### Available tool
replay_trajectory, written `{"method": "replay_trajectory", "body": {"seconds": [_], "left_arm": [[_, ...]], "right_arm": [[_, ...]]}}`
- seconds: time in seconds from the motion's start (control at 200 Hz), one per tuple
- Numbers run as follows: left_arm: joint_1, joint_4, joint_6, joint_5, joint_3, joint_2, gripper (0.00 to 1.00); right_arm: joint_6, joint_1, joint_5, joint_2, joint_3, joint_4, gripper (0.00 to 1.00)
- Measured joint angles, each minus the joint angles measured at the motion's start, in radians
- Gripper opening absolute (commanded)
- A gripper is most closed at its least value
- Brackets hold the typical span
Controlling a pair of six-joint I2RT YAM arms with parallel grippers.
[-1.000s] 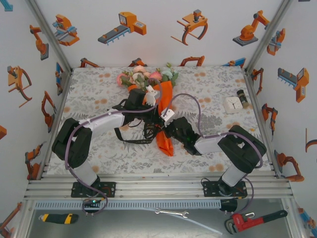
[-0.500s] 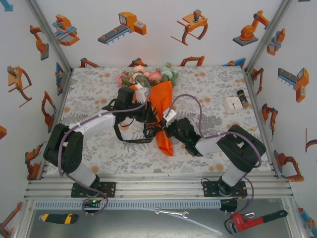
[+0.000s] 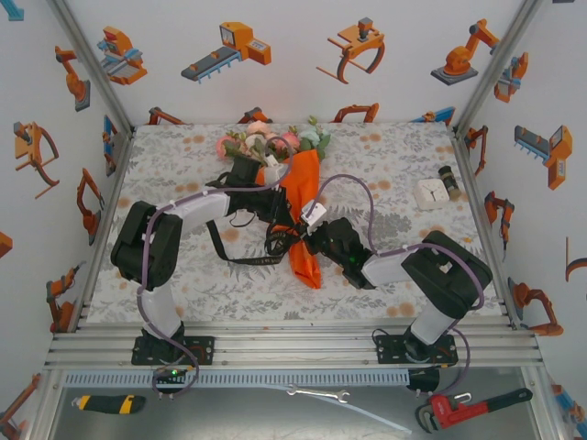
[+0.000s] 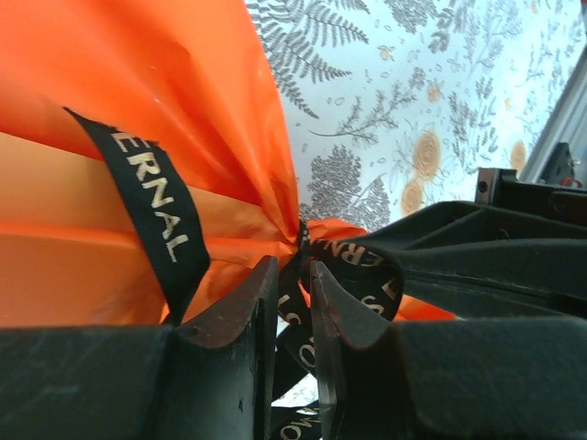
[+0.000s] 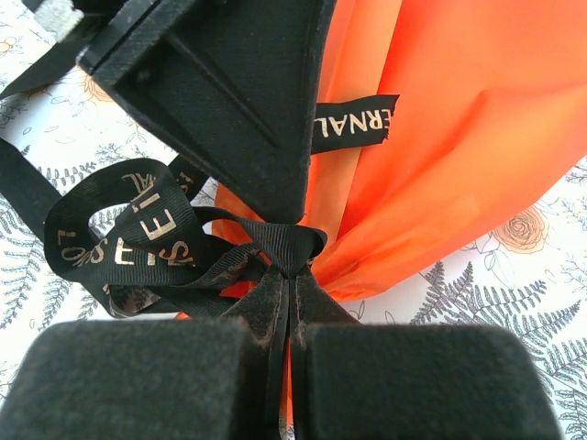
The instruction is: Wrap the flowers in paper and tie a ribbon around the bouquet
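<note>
Bouquet [image 3: 303, 188] lies mid-table [image 3: 413, 156], blooms toward the table's far edge, ribbon [image 5: 156, 234] tied round its narrow end; right gripper [image 5: 289, 284] clamped on the knot, left gripper [image 4: 293, 266] jaws slightly apart, ribbon in the gap

Left fingers [image 4: 229, 357] moved left, more of bouquet [image 3: 305, 197] uncovered
</note>
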Motion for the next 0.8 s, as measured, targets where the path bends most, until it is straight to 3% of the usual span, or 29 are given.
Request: {"method": "replay_trajectory", "body": {"seconds": [0.411, 0.651, 0.801], "left_arm": [[0.000, -0.006, 0.001, 0.101, -0.006, 0.002, 0.32], [-0.002, -0.006, 0.005, 0.099, -0.008, 0.008, 0.38], [-0.011, -0.006, 0.015, 0.076, -0.008, 0.014, 0.36]], "right_arm": [[0.000, -0.002, -0.003, 0.000, -0.005, 0.007, 0.00], [0.000, -0.002, -0.003, 0.000, -0.005, 0.007, 0.00], [0.000, -0.006, -0.002, 0.000, -0.008, 0.005, 0.00]]}}
